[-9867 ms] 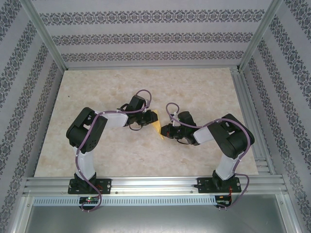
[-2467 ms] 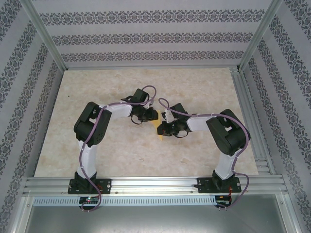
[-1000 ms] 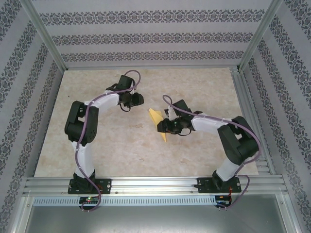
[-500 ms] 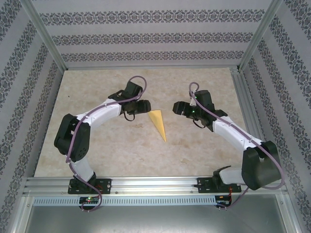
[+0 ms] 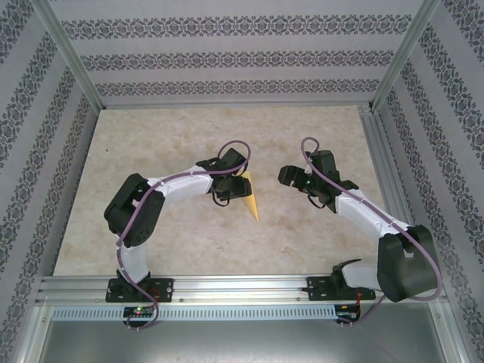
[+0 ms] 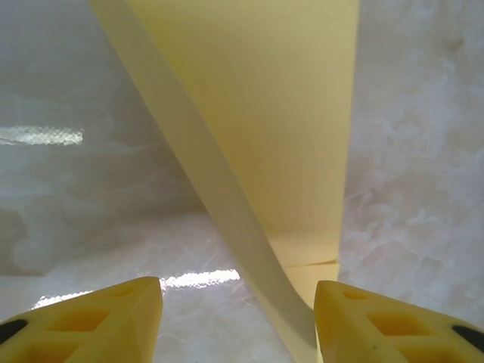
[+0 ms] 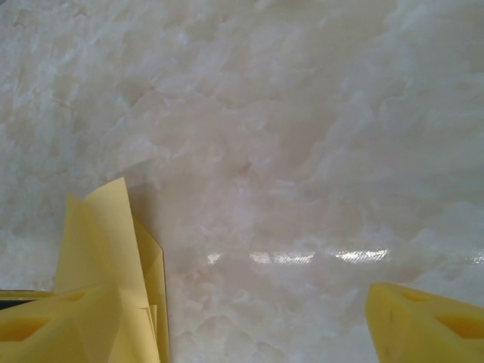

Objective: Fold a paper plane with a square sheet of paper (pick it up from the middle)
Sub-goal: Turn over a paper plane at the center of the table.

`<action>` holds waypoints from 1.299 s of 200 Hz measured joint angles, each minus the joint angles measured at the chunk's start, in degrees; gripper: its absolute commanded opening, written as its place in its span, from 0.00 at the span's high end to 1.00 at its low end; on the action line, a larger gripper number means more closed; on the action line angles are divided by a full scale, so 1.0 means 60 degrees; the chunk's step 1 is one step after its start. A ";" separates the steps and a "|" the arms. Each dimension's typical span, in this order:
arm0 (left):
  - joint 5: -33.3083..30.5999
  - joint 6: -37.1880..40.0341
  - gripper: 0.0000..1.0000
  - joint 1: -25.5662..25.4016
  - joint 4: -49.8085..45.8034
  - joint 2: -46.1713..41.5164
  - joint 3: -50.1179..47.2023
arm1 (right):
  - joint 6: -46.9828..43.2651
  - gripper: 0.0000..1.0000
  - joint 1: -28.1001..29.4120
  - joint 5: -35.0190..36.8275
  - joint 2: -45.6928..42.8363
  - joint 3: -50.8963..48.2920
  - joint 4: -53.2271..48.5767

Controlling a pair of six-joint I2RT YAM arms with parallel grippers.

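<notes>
Marble-look tabletop (image 5: 151, 151): paper plane (image 5: 252, 203) lies nose toward the bases. Left gripper (image 5: 237, 186), jaws apart, sits at its wide end. Right gripper (image 5: 287, 175), also apart, stands well right.

The paper plane (image 5: 252, 205) is part-hidden under the left gripper (image 5: 238, 184) (top view); wrist views crop it.

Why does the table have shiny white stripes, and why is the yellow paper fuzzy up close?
Left wrist view: light bounces off the glossy table as white glare streaks, and the paper plane is very near the lens, so its edges go soft. Right wrist view: another glare streak, paper slightly blurry. Top external view: even light, no streaks.
</notes>
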 measured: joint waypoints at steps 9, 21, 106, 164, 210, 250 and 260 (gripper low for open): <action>-0.0007 -0.0138 0.55 -0.0004 0.0004 0.0025 0.0000 | 0.0004 0.16 0.0000 -0.0004 0.0000 -0.0004 -0.0004; -0.0033 -0.0226 0.62 -0.0004 0.0011 0.0029 0.0000 | 0.0004 0.16 0.0000 -0.0004 0.0000 -0.0004 0.0011; -0.0051 -0.0561 1.00 -0.0004 0.0590 0.0007 0.0007 | 0.0222 0.17 0.0000 -0.0022 -0.0011 -0.0004 0.0069; 0.0962 0.0229 1.00 -0.0004 0.1494 -0.0601 0.0120 | 0.0262 0.18 -0.0007 -0.0262 -0.0623 -0.0004 0.0109; 0.1632 0.0594 1.00 0.0004 0.2233 -0.0688 0.0237 | 0.0412 0.19 -0.0069 -0.0605 -0.0667 -0.0004 0.0168; 0.1942 0.0590 1.00 0.0055 0.2860 -0.0452 0.0219 | 0.0433 0.24 -0.0062 -0.0871 -0.0667 -0.0004 0.0193; 0.2018 0.0590 1.00 0.0098 0.3067 -0.0295 0.0142 | 0.0441 0.27 -0.0040 -0.0882 -0.0645 -0.0004 0.0193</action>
